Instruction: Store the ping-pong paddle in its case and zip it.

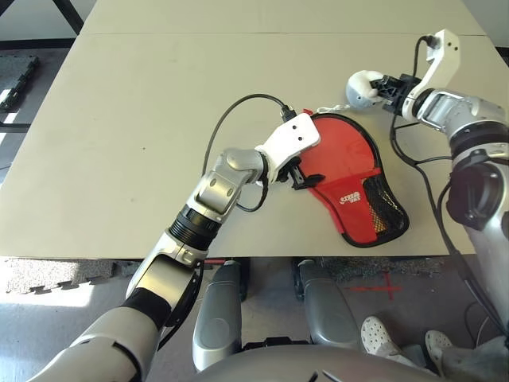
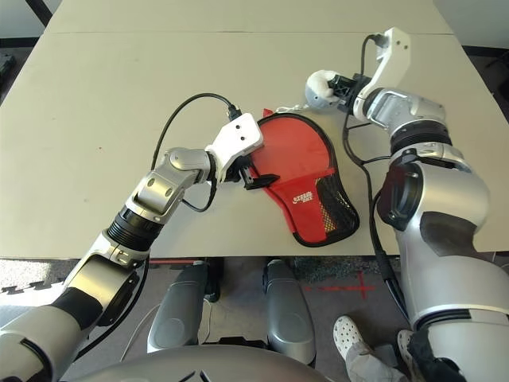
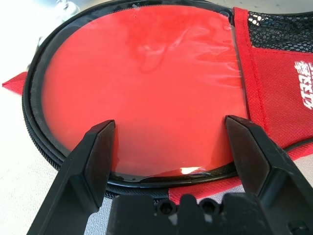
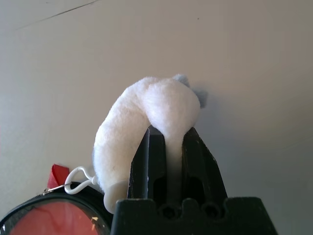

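Note:
The case (image 1: 354, 179), red with black zipper edging and a mesh pocket (image 1: 382, 208), lies flat near the table's front right. A smooth red face (image 3: 146, 83) shows through its clear round panel and looks like the ping-pong paddle's rubber; the handle is hidden. My left gripper (image 1: 298, 177) is open at the case's left edge, with its fingers (image 3: 95, 156) spread over the panel and nothing between them. My right gripper (image 1: 387, 86) is beyond the case's far end, shut on the white pom-pom charm (image 4: 146, 112). A small white clip (image 4: 78, 178) links the pom-pom to the zipper.
The beige table (image 1: 143, 143) stretches wide to the left and back, with a seam (image 1: 238, 33) across its far part. The case's lower end sits close to the front edge (image 1: 318, 256). A black cable (image 1: 231, 119) loops from my left wrist. A person's white shoes (image 1: 382, 338) show below the table.

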